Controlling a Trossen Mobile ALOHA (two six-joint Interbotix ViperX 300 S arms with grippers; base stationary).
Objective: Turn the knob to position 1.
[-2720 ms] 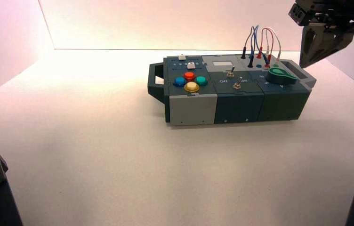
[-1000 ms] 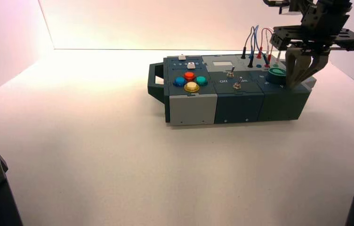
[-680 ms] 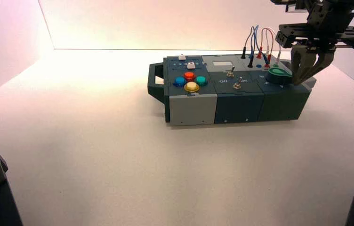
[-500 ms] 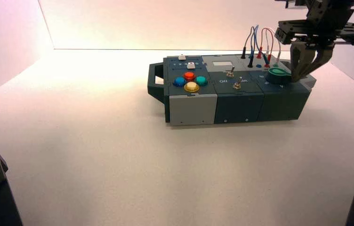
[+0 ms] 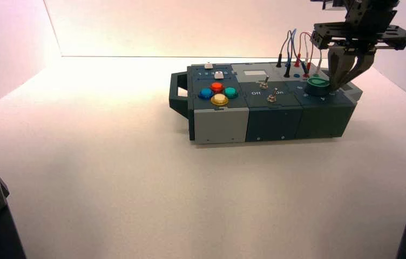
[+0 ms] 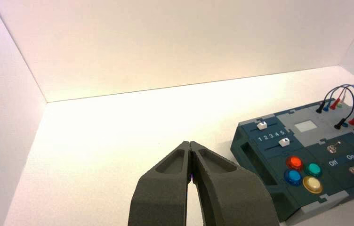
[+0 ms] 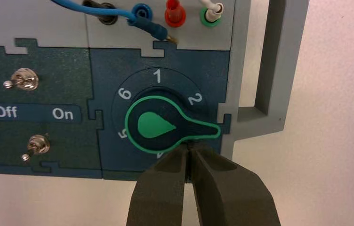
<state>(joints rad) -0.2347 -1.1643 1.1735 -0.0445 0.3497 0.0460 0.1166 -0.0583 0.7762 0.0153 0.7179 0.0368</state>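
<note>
The box (image 5: 265, 105) sits on the bench (image 5: 109, 178), and the knob (image 7: 158, 125) is at its right end, in front of the wire sockets. The knob's long axis runs along the box: its pointer tab aims at the box's right edge, past the 2 on the dial (1 is at the socket side). The right hand (image 7: 189, 149) is pressed shut, empty, tips just beside the tab's base on the front side. The left hand (image 6: 190, 151), shut and empty, is parked well left of the box.
</note>
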